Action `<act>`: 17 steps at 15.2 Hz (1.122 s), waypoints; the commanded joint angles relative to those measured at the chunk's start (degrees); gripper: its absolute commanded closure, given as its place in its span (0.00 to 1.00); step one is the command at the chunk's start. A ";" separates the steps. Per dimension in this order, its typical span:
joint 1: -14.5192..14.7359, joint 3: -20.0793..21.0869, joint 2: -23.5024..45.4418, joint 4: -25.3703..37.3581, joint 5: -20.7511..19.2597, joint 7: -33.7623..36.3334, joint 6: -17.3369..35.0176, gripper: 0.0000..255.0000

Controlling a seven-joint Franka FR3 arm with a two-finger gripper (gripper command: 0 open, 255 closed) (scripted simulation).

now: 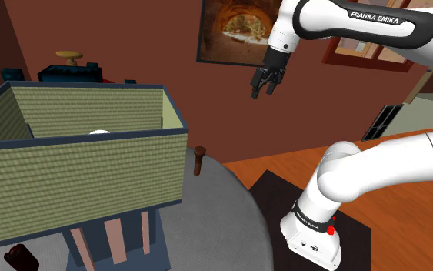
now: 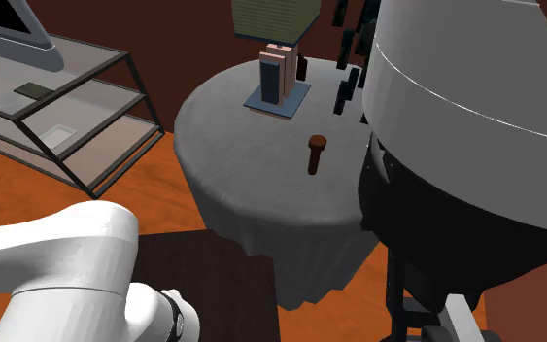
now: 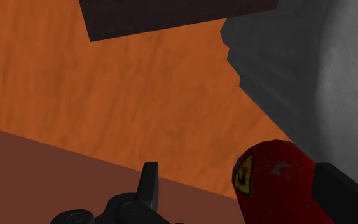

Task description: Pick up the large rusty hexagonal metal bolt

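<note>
A rust-brown bolt [image 1: 199, 160] is showing dark against a mottled grey tablecloth [image 1: 230, 223]; the box [image 1: 76, 165] is wearing olive-green woven walls edged in navy, and the white arm [image 1: 376, 173], tipped by its black gripper [image 1: 264, 83], is contrasting with the orange wood-grain floor [image 1: 284, 165].

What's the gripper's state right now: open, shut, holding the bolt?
Gripper: open, holding nothing; the bolt is apart from it.
</note>
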 commanded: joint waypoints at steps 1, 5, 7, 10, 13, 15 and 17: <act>0.00 0.00 0.00 0.00 0.00 0.00 0.00 0.00; 2.36 4.26 0.18 -2.74 2.89 3.61 3.29 0.00; 3.59 6.44 0.63 -3.80 4.32 5.41 5.05 0.00; 5.44 9.74 1.80 -4.97 6.38 8.09 7.81 0.00; 7.22 13.11 3.53 -5.63 8.31 10.76 10.72 0.00; 8.31 15.41 4.99 -5.78 9.48 12.52 12.71 0.00; 9.34 17.71 6.70 -5.70 10.50 14.31 14.73 0.00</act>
